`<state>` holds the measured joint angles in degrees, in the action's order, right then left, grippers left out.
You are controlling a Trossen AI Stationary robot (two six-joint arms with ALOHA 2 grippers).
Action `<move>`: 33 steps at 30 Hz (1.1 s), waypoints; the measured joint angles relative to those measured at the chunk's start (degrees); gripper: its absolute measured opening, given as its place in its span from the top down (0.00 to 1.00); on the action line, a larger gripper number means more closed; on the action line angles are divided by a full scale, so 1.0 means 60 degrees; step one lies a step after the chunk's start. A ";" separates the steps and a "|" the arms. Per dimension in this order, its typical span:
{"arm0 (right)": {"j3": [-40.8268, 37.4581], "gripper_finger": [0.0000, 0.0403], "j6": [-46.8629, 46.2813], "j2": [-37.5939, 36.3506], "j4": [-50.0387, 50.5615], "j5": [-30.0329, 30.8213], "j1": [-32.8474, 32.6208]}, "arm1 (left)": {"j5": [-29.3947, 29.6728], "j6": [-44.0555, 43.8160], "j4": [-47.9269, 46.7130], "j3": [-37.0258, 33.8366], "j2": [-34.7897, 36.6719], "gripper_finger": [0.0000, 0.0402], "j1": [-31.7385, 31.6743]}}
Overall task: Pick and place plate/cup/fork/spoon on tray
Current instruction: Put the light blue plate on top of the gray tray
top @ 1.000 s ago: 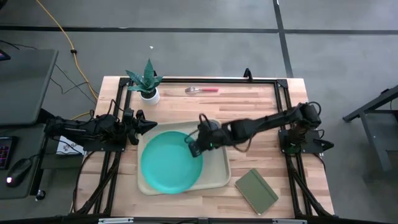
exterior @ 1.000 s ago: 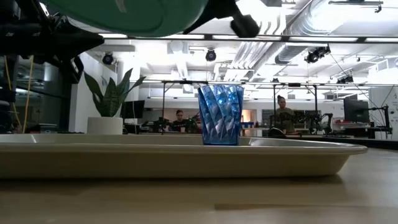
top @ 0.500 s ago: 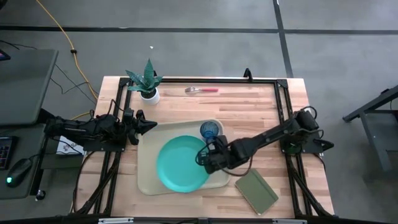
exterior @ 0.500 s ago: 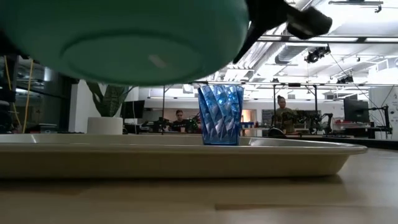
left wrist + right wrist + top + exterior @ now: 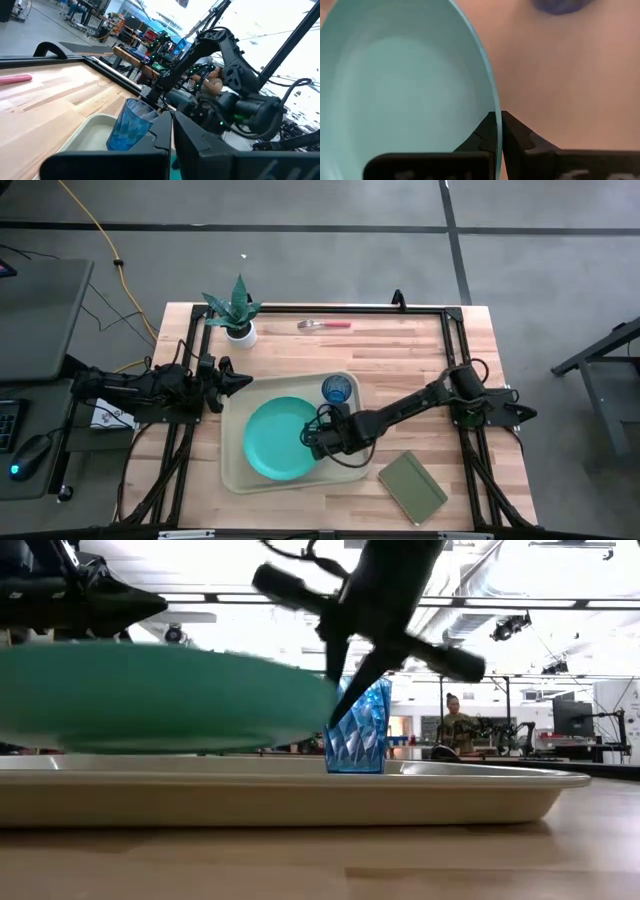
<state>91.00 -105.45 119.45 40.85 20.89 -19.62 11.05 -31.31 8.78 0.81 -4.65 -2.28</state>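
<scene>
here the right gripper [image 5: 316, 442] pinches the plate [image 5: 281, 438] by its rim, held just above the tray [image 5: 238, 478] beside the cup [image 5: 337, 389]. the fork [image 5: 325, 324] lies on the wooden table [image 5: 420, 370]; people sit in the room behind.

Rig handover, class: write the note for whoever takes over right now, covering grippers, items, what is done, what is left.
Right gripper: shut on the plate rim, holding it above the tray, not yet down.
Left gripper: shut, waiting at the table's left edge.
Cup: upright in the tray's far right corner. Done.
Fork: on the table's far side, untouched.
Spoon: not in view.
Left: set plate down, release, then cutlery.
</scene>
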 joint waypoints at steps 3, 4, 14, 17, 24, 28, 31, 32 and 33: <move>0.0000 1.00 -0.0246 0.0258 -0.0116 -0.0070 0.0072 | 0.0000 -0.0001 -0.0005 0.0001 0.0000 1.00 0.0000; 0.0000 1.00 -0.0365 0.0308 -0.0100 -0.0060 0.0084 | 0.0000 0.0000 -0.0006 -0.0001 -0.0002 1.00 -0.0001; 0.0000 0.99 -0.0446 0.0516 -0.0090 -0.0054 0.0154 | 0.0000 -0.0001 -0.0010 0.0001 -0.0001 1.00 -0.0001; 0.0000 0.97 -0.0447 0.0546 -0.0083 -0.0146 0.0154 | 0.0000 -0.0001 0.0001 0.0002 0.0001 1.00 0.0001; 0.0000 0.89 -0.0422 0.0548 0.0009 -0.0397 0.0168 | 0.0000 0.0000 0.0001 -0.0001 0.0001 1.00 -0.0001; 0.0000 0.82 -0.0338 0.0547 0.0160 -0.0597 0.0168 | 0.0000 -0.0001 0.0000 0.0002 0.0001 1.00 0.0002; 0.0000 0.76 0.0122 0.0499 0.0634 -0.0880 0.0184 | 0.0000 -0.0001 0.0004 0.0002 0.0001 1.00 0.0002; 0.0000 0.74 0.0270 0.0434 0.0918 -0.0999 0.0192 | 0.0000 0.0000 0.0004 0.0000 0.0000 1.00 -0.0001; 0.0000 0.71 0.0452 0.0370 0.1334 -0.1106 0.0195 | 0.0000 0.0000 0.0004 0.0001 0.0001 1.00 0.0001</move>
<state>91.00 -102.73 121.67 48.85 14.25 -18.45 11.05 -31.31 8.80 0.81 -4.64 -2.27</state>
